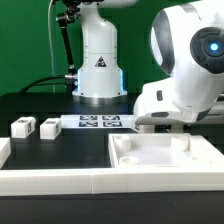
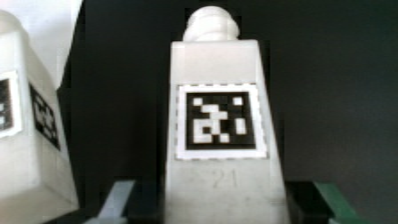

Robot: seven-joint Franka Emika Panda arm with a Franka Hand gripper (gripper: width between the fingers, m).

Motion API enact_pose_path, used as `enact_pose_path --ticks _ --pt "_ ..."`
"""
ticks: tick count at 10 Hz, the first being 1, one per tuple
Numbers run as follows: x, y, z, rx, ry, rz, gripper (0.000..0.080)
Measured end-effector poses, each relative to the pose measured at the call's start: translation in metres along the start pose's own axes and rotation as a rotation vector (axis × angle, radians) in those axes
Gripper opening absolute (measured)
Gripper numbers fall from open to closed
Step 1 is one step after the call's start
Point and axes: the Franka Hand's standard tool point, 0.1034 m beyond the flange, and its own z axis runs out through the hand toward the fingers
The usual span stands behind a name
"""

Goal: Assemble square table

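White leg (image 2: 222,62) bearing a black-and-white tag (image 2: 217,122) sits between the fingers (image 2: 128,202)

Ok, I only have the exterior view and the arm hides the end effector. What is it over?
Observer: In the wrist view the end effector straddles a white table leg, with one finger on each side of it.
Operator: Which way does the leg point?
Observer: Its narrow peg tip is at the end away from the fingers, and its tag faces the wrist camera.
Operator: Anything close by?
Observer: A second tagged leg is beside it, with a dark gap between them.
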Motion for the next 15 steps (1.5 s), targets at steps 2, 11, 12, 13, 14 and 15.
enact_pose_path --ticks 2,11,12,13,14,15 --pt "-0.001 0.001 -0.027 0.007 0.003 -0.024 0.0288" --pt "0.008 0.011 -0.105 0.041 0.347 -0.084 0.0290" --pt "0.003 0.024 -0.126 0.048 0.385 -0.090 0.0290" --pt "0.003 0.031 -0.139 0.056 0.427 -0.083 0.0290" --pt "0.004 0.030 -0.148 0.058 0.482 -0.080 0.0290" --pt "0.011 0.028 -0.151 0.060 0.639 -0.081 0.0290"
